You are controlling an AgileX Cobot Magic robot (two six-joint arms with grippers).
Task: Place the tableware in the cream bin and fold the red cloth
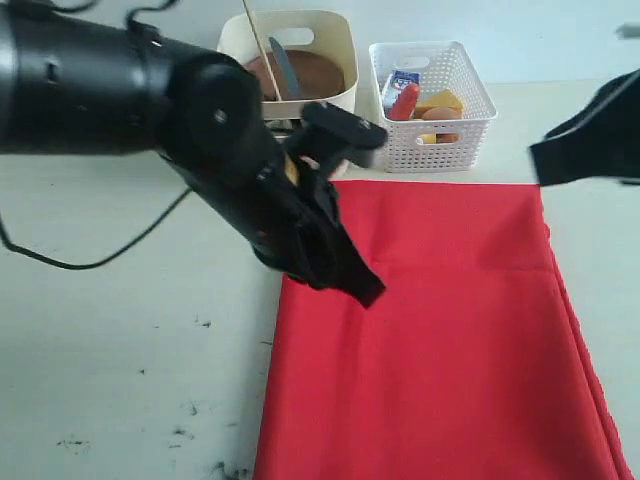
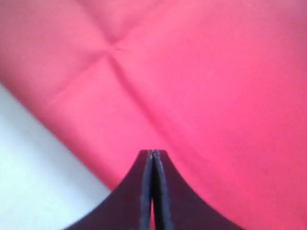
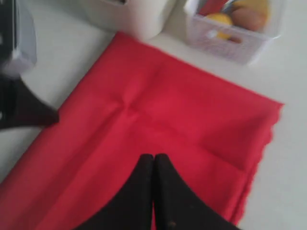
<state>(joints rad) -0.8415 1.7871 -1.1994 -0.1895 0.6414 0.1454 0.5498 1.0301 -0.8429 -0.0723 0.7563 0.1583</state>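
Tableware part looked done, as far as visible. The cream bin [image 1: 348,70] stood at the far side of the table [image 1: 120,350], with the brown plate [image 1: 315,72], the knife [image 1: 285,68] and the chopsticks [image 1: 260,45] inside it. Cup, bowl and spoon could not be made out; either deeper in the bin or hidden by the left arm. No tableware lay loose on the visible table. The white lattice basket [image 1: 440,150] just beside the bin held only food items and a carton.

The red cloth [image 1: 450,330] lay flat on the table in front of both bins, its far edge close to them. Stacked layers showed along its right edge in the right wrist view, plus crossing creases near the middle, so at least 1 fold seemed made. Whether another fold was wanted, cannot tell.

Left gripper [image 2: 152,153] had its jaws pressed together with nothing between them, hovering over the cloth's left part. Right gripper [image 3: 154,157] was also together and empty, up above the cloth's right side, blurred in the exterior view.

Judgement: close to finished; left over was at most a final fold or tidy-up.
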